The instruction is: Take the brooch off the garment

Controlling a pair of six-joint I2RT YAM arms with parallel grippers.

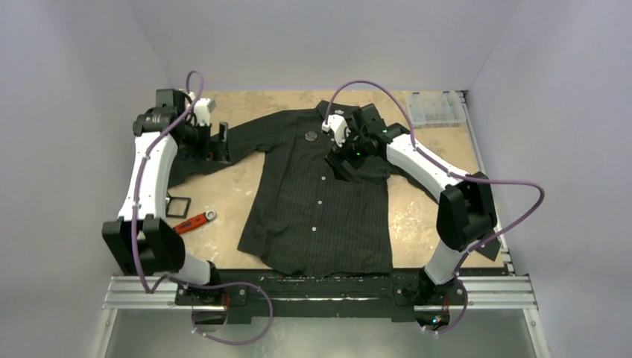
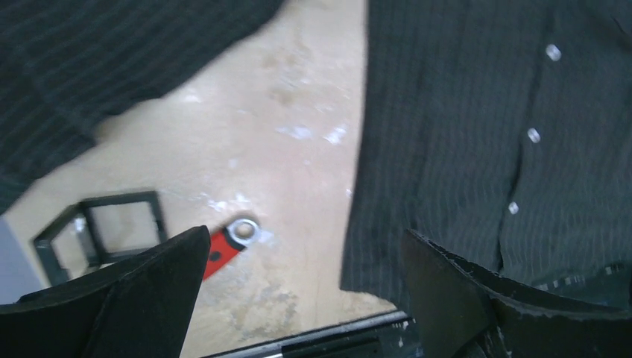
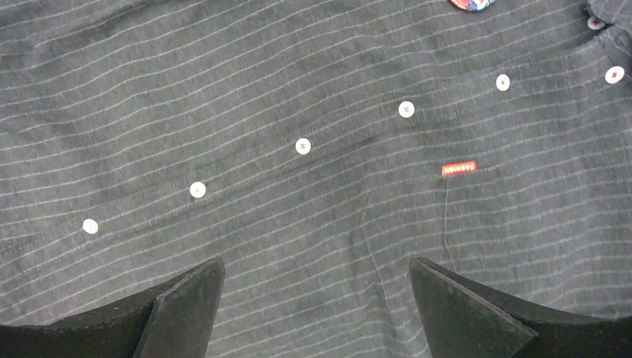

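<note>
Garment (image 1: pixel 320 209) lies flat on bench (image 1: pixel 223 186), brooch (image 1: pixel 311 136) on chest. Right claw (image 3: pixel 317 280) spread above buttons (image 3: pixel 302 146). Left claw (image 2: pixel 305 257) spread over garment's edge.

Matt cloth garment (image 1: pixel 305 212), metallic brooch (image 1: pixel 311 136)

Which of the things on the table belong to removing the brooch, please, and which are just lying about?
For the job: brooch; shirt.
Lying about: wrench; black frame; clear box.
</note>
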